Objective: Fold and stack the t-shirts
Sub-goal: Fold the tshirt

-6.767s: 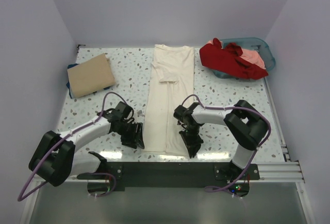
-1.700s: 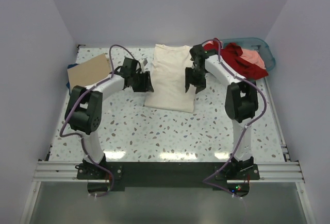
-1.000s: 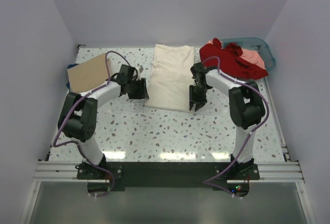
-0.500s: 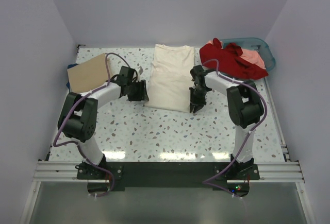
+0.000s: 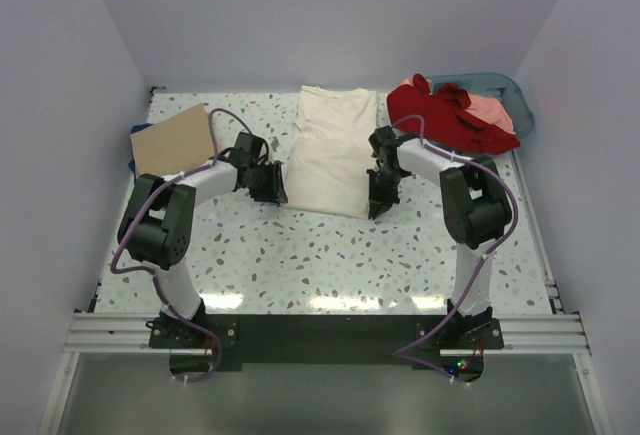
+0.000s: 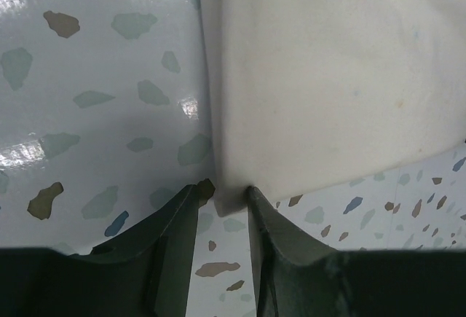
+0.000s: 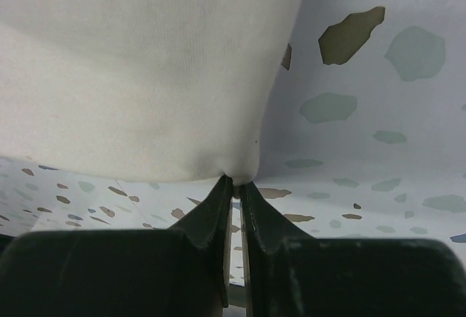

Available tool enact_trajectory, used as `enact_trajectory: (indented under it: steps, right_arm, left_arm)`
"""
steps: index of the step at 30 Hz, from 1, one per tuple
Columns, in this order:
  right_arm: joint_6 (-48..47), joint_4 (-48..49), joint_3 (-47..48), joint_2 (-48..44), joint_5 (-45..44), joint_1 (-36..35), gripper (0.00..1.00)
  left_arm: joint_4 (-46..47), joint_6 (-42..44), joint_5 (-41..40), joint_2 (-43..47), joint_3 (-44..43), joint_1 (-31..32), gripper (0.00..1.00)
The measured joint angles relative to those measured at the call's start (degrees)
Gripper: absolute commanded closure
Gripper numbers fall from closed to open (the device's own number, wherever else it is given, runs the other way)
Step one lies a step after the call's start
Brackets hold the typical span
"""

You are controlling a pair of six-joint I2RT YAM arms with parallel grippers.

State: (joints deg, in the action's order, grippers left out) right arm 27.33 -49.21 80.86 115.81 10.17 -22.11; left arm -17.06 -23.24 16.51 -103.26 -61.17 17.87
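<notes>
1. The cream t-shirt (image 5: 330, 150) lay folded into a flat, smooth rectangle at the centre of the counter (image 5: 330, 255). It reached from the far edge towards the middle, and its near edge ran slightly askew.
2. The tan t-shirt (image 5: 175, 145) lay folded as a flat, slightly rotated rectangle at the far left, well apart from the cream t-shirt.
3. The dark blue t-shirt (image 5: 135, 167) lay beneath the tan t-shirt. Only a narrow strip showed along the left edge.
4. The red t-shirt (image 5: 435, 113) lay crumpled and unfolded, draped over the left rim of the teal basket (image 5: 520, 95) at the far right.
5. The salmon-pink t-shirt (image 5: 492, 113) lay bunched in the basket, touching the red t-shirt.
</notes>
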Motion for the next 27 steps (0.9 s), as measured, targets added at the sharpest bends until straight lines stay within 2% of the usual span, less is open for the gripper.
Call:
enact_trajectory:
  steps: [14, 27]
  right_arm:
    - [0.0, -0.02, 0.02, 0.02, 0.0, 0.0, 0.92]
    - [-0.11, -0.09, 0.02, 0.02, -0.07, 0.0, 1.0]
  left_arm:
    - [-0.31, -0.24, 1.51, -0.79, 0.33, 0.37, 0.64]
    - [-0.15, -1.2, 2.56, -1.77, 0.33, 1.05, 1.0]
